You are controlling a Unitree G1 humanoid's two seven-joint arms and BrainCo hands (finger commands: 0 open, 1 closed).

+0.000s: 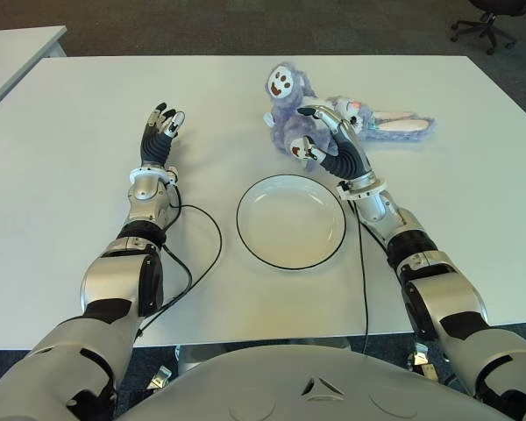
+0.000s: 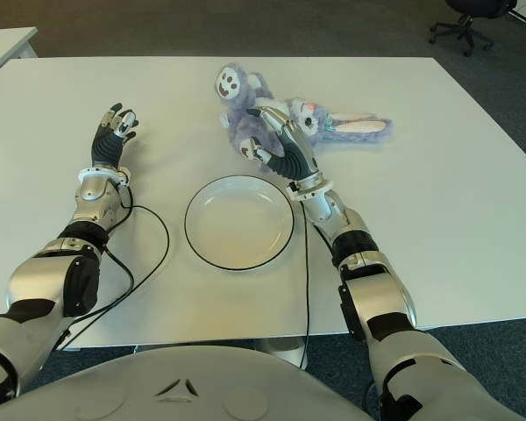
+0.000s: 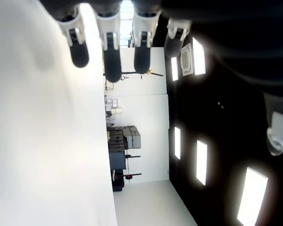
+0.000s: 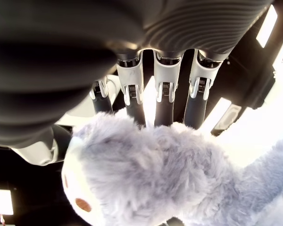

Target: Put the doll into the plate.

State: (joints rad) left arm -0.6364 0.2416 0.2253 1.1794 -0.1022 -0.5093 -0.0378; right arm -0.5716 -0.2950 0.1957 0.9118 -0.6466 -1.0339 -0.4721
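White table (image 1: 61,158) | right robot hand (image 1: 329,132) – fingers open over doll (image 1: 289,118) | plate (image 1: 291,221) empty – nearby

Bare table (image 1: 88,123) surrounds the plate (image 1: 290,220); nothing blocks its rim.

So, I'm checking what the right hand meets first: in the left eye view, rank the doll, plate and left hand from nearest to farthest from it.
1. Doll: right hand is on it, fingers over its fur.
2. Plate: just nearer the robot, towards its left.
3. Left hand: far across on the left of the table, open.
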